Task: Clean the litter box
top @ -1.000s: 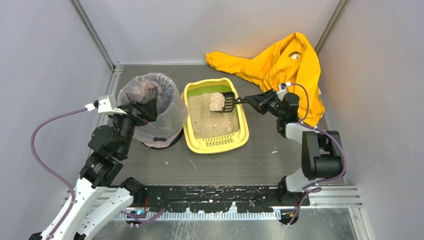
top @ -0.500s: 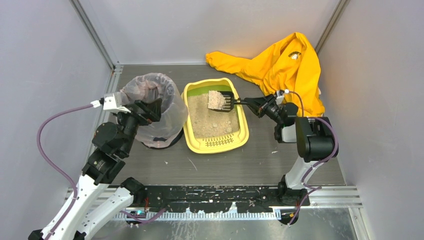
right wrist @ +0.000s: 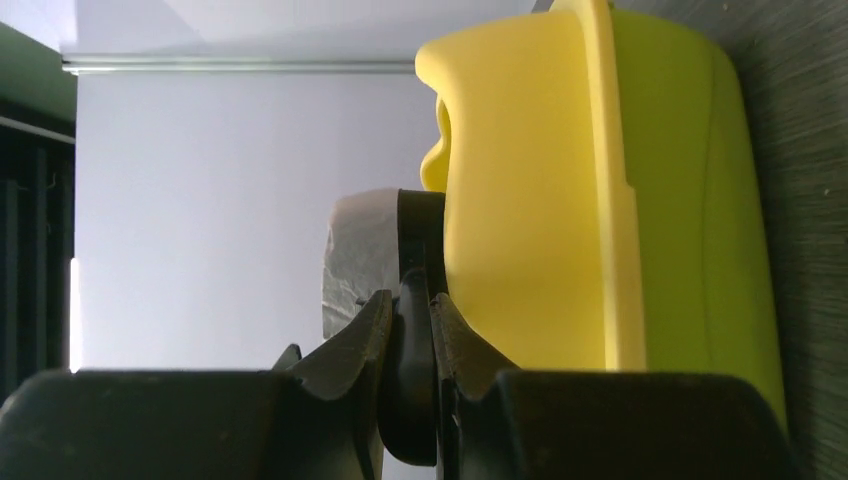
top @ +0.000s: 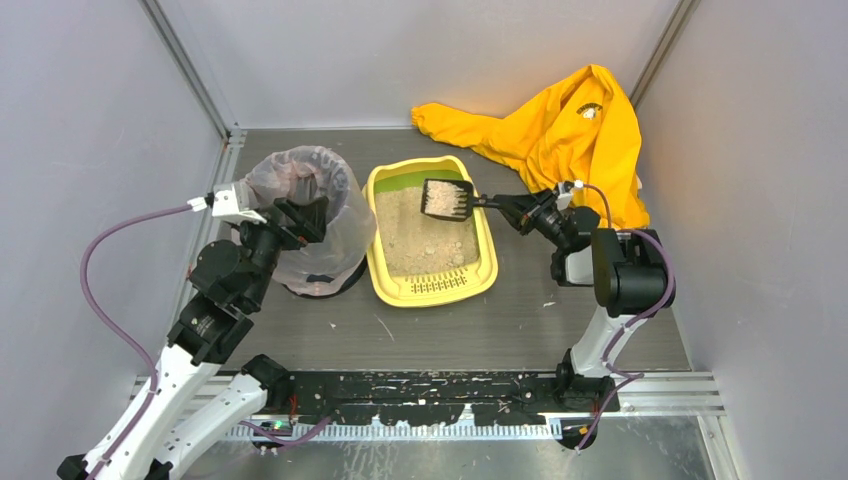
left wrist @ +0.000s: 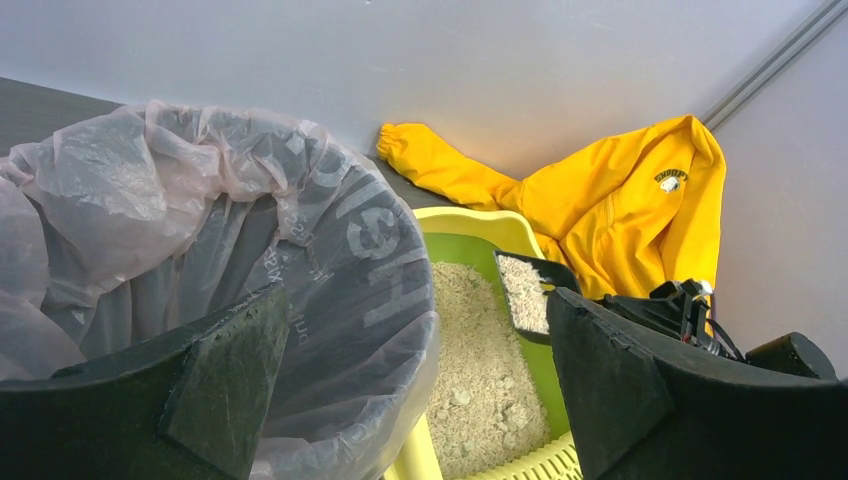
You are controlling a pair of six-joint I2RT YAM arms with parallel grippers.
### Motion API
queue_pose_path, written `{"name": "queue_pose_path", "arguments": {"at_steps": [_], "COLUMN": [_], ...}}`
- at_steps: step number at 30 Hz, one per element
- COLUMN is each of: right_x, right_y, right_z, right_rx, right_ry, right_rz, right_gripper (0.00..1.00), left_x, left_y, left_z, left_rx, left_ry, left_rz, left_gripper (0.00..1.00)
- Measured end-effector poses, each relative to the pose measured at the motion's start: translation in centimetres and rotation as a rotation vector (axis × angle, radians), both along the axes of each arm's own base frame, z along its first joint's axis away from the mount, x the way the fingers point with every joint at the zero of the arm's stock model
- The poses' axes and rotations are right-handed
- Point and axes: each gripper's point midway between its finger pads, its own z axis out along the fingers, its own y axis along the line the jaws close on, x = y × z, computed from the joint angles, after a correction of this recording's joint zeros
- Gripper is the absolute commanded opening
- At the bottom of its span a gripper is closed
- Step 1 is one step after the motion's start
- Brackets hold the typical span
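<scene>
A: Jaws, left then right?
B: Left jaws spread wide at the rim of the bin, gripping nothing; right jaws pinch the handle of the loaded scoop, over the far end of the litter box on the counter.
A: Advice?
B: Keep the scoop level crossing over; tip only once inside the bag.

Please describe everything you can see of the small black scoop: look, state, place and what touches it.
The scoop is small, black, seemingly plastic, with a squarish walled head and a thin handle. The head carries a heap of pale clumped litter. It hangs over the far end of the litter box, apparently lifted off the sand. The handle points right into the right gripper, whose fingers are shut on it.
</scene>
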Motion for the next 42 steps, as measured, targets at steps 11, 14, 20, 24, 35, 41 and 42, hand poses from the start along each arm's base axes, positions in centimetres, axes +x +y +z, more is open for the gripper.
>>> {"name": "queue_pose_path", "arguments": {"at_steps": [11,14,20,24,35,41,42], "right_x": [-1.3,-0.7,-0.7,-0.8,-1.2,-1.7,-1.6], "right_y": [3.0,2.0,2.0,2.6,4.0,4.8,4.7], "right_z": [0.0,0.0,-0.1,-0.5,-0.6,-0.4,-0.4], "right_rx": [-0.004,-0.005,-0.012,-0.020,-0.060,-0.087,-0.088], "right_ry": [-0.005,-0.006,-0.008,0.001,-0.010,-0.018,-0.018], "right_rz": [0.079,0.044,0.044,0.051,0.087,0.112,0.109], "right_gripper": [0.01,0.01,0.01,0.01,0.01,0.01,0.01], "left_x": [-0.1,-0.1,-0.1,-0.1,-0.1,-0.1,-0.1], "left_y": [0.0,0.0,0.0,0.0,0.1,0.0,0.0], "left_z": [0.1,0.1,0.2,0.2,0.2,0.1,0.1], "left_rx": [-0.009,-0.010,-0.011,-0.011,-0.011,-0.010,-0.010], "left_ry": [-0.001,-0.003,-0.004,-0.004,-0.004,-0.003,-0.002], "left_rz": [-0.001,0.000,-0.001,-0.001,0.001,0.000,0.000], "left_gripper": [1.00,1.00,1.00,1.00,1.00,1.00,1.00]}}
